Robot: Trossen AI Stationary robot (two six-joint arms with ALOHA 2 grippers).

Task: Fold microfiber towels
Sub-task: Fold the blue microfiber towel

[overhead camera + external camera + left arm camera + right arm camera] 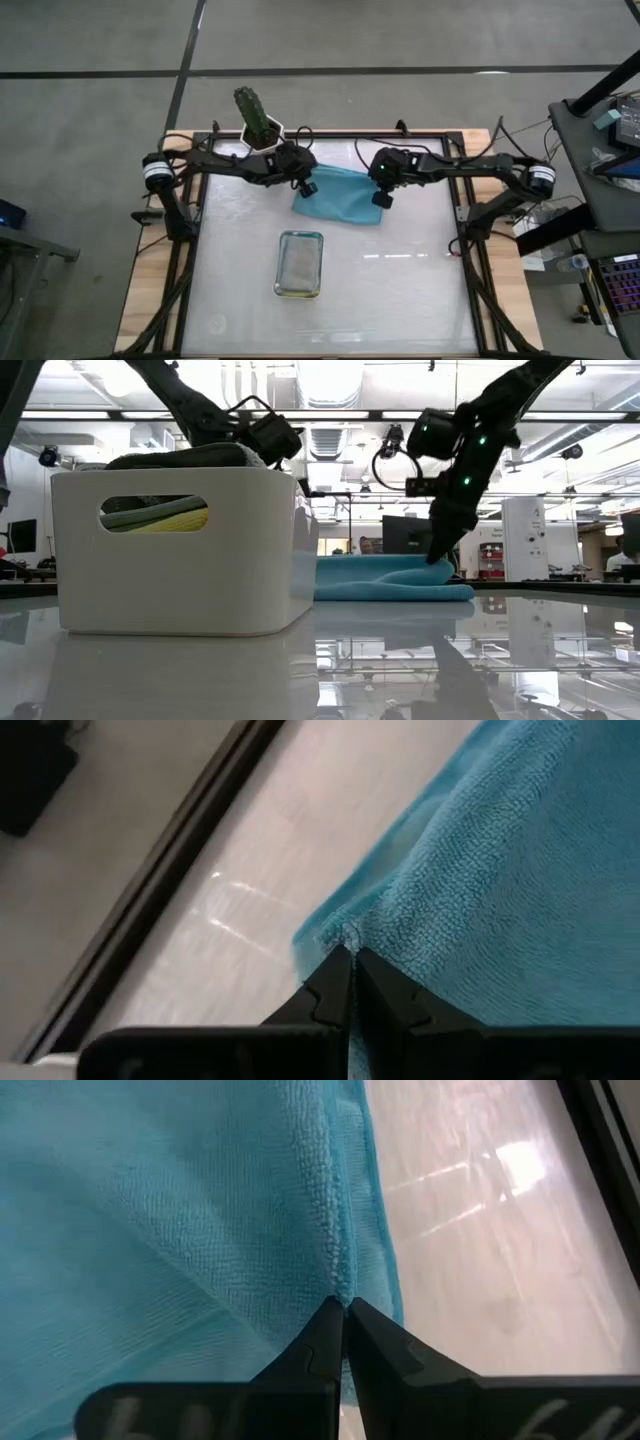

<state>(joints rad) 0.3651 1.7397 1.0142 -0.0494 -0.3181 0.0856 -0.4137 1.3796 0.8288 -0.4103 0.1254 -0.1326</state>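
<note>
A teal microfiber towel (340,195) lies on the far middle of the glass table, and both grippers are shut on it. My left gripper (308,187) is at its left side, my right gripper (381,199) at its right side. In the low view the towel (390,578) rests flat in layers, with my right gripper (440,555) coming down onto it. The white tray hides my left gripper's fingers there. More towels (160,515), green and yellow, lie in the white tray (180,550). My left gripper pinches a corner of the towel's left side (345,935) between its two shut fingers, slanting down from the table's left. The cloth spreads away from the fingertips onto the table. My right gripper pinches the towel's right edge (338,1285) at a ridge where layers meet. It slants down from the right, and the towel lies on the table beneath it.
The white tray (299,263) stands in the middle of the table, nearer the front than the towel. A dark green object in a white holder (258,122) sits at the far edge, behind my left arm. Bare glass (400,290) lies at the near right.
</note>
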